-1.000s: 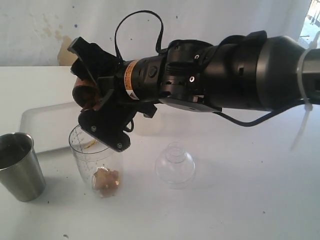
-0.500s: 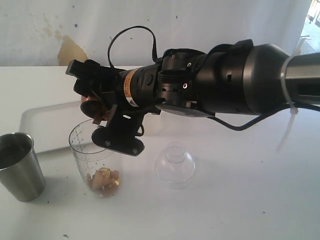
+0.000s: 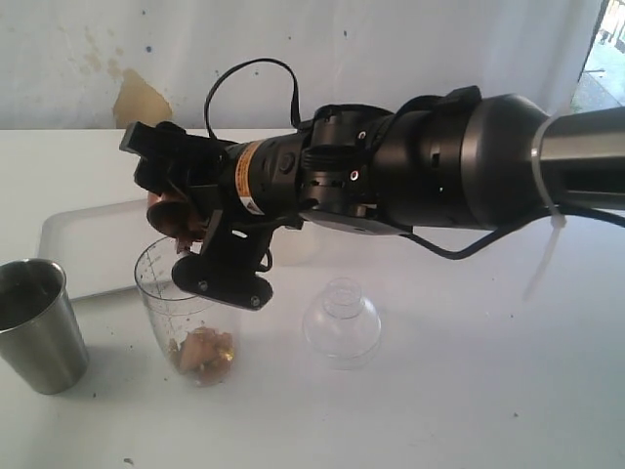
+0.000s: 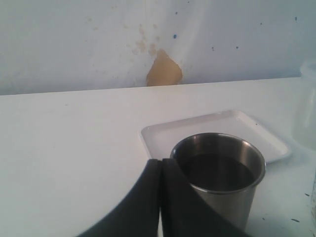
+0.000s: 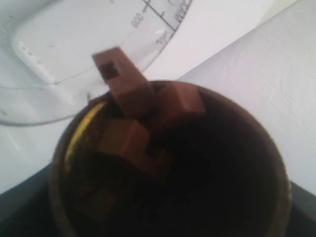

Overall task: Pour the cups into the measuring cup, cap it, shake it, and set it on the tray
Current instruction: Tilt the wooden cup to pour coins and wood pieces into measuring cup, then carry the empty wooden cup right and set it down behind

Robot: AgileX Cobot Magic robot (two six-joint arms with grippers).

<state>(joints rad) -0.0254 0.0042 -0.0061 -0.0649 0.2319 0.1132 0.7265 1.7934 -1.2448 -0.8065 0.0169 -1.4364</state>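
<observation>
Grips the copper-coloured metal cup point(image 3: 166, 207) in the right claw point(image 3: 181, 220), jaws spread wide around its sides, and tips it mouth-down over the rim of the measuring cup point(image 3: 186, 313). Shows brown blocks point(image 5: 123, 86) crowding the copper-coloured cup's lip in the right wrist view, close to the printed marks. Shows pale pieces point(image 3: 203, 354) at the measuring cup's bottom. Places the measuring cup upright toward the left side of the table point(image 3: 469, 391), just in front of the tray point(image 3: 78, 244) lying nearer the far edge. Has the steel tumbler point(image 3: 37, 327) upright further left, apart from the measuring cup, with the left claw point(image 4: 160, 165) pressed shut just beside it, empty. Has a clear domed lid point(image 3: 342, 322) resting to the measuring cup's right.
</observation>
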